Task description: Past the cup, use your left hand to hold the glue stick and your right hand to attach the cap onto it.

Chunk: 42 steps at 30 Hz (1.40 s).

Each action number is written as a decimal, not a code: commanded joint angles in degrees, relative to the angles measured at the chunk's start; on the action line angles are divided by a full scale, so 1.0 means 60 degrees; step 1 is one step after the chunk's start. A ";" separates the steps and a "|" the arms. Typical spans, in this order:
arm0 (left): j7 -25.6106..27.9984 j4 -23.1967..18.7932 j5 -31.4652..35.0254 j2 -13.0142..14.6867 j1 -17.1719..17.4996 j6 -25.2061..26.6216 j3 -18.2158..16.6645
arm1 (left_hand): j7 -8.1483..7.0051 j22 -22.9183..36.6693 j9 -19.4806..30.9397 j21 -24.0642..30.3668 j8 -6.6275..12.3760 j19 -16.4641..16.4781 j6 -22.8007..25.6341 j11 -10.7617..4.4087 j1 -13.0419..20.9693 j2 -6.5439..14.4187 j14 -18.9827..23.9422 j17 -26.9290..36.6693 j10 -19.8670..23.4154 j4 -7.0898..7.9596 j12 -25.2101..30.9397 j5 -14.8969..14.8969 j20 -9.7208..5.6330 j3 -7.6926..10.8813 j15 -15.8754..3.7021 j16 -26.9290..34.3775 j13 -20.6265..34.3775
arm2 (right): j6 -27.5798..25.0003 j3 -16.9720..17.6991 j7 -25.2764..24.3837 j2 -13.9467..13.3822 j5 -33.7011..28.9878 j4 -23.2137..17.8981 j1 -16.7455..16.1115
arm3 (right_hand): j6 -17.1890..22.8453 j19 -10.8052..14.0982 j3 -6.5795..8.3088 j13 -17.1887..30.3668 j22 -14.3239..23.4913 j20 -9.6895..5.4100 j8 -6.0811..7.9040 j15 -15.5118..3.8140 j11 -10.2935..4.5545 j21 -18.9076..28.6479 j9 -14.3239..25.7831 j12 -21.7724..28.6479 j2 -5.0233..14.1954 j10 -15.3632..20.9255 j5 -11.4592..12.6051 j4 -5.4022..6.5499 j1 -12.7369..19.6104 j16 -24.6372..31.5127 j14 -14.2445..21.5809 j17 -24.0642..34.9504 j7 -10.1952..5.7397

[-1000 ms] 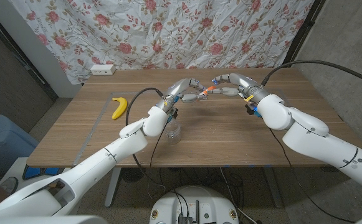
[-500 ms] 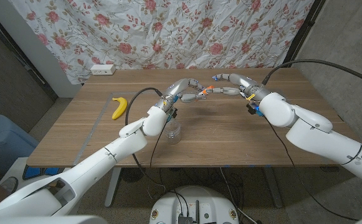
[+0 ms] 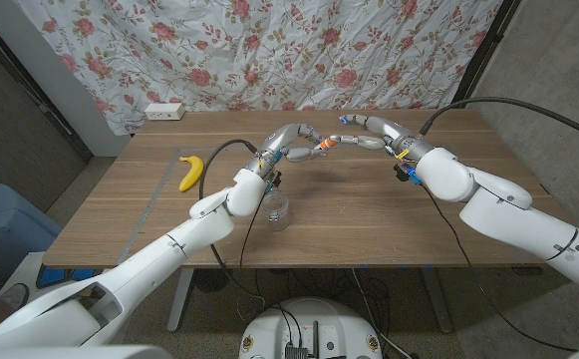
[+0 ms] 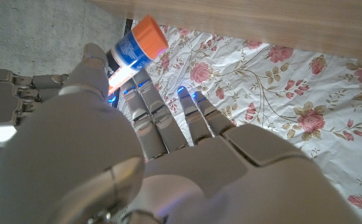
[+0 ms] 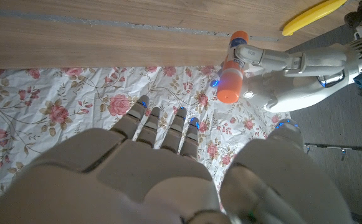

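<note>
Beyond the clear plastic cup point(image 3: 278, 208), at roughly twelve o'clock of it and raised above the wooden table point(image 3: 369, 214), the left hand point(image 3: 291, 145) pinches the small cylindrical glue stick with a blue-and-white label point(image 3: 316, 150). Its orange cap point(image 4: 151, 33) looks already seated on the free end, which points toward three o'clock, at the right hand point(image 3: 367, 134).

The right wrist view shows the stick clamped near its far end between the left hand's fingers point(image 5: 274, 59), capped end hanging free. The right hand sits just beside that end, apart from it, fingers spread and holding nothing.

Judged from its look, the stick is light, stiff and smooth-walled, so it could twist or slide in a loose pinch; a firm hold around the labelled barrel, well back from the cap, would suit it best. The cap is small and would want a fingertip hold and a straight push along the barrel's axis.

A yellow banana point(image 3: 189, 171) lies at about ten o'clock of the cup, well apart.
</note>
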 commanded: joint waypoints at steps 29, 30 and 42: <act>-0.0034 0.0501 -0.0316 -0.0156 -0.0387 0.0053 0.0051 | 0.0053 0.0029 0.0069 0.0025 0.0096 0.0109 0.0176 -0.0045 0.0155 0.0600 0.0122 0.0023 0.0052 0.0035 0.0042 0.0033 -0.0363 0.0066 -0.1352 0.0012 0.0043 | 0.0554 0.0220 -0.1999 0.0762 -0.1211 0.0238 -0.1070 | -0.0136 -0.0169 -0.0046 -0.0098 0.0036 0.0003 0.0140 -0.0227 -0.0094 -0.0090 -0.0041 0.0078 0.0806 -0.0432 -0.0112 0.0613 -0.0946 0.0036 -0.0478 0.0070 0.0213; -0.0028 0.0489 -0.0322 -0.0156 -0.0381 0.0064 0.0048 | 0.0062 0.0029 0.0069 0.0025 0.0098 0.0108 0.0181 -0.0045 0.0154 0.0601 0.0124 0.0023 0.0051 0.0035 0.0041 0.0033 -0.0362 0.0066 -0.1352 0.0012 0.0043 | 0.0540 0.0196 -0.2124 0.0795 -0.1333 0.0238 -0.1117 | -0.0128 -0.0199 -0.0043 -0.0101 0.0036 0.0074 0.0142 -0.0226 -0.0098 -0.0093 -0.0042 0.0081 0.0847 -0.0431 -0.0132 0.0636 -0.0984 0.0039 -0.0494 0.0071 0.0236; 0.0059 0.0281 -0.0316 -0.0121 -0.0245 0.0288 0.0014 | 0.0048 0.0029 0.0069 0.0024 0.0097 0.0107 0.0180 -0.0046 0.0157 0.0604 0.0130 0.0021 0.0055 0.0032 0.0041 0.0033 -0.0362 0.0063 -0.1351 0.0010 0.0042 | 0.0633 0.0164 -0.2440 0.1032 -0.1546 0.0263 -0.1505 | 0.0030 -0.0141 0.0025 -0.0120 0.0035 0.0194 0.0174 -0.0355 -0.0048 -0.0041 -0.0052 0.0079 0.1182 -0.0433 -0.0288 0.0747 -0.1169 0.0063 -0.0563 0.0053 0.0273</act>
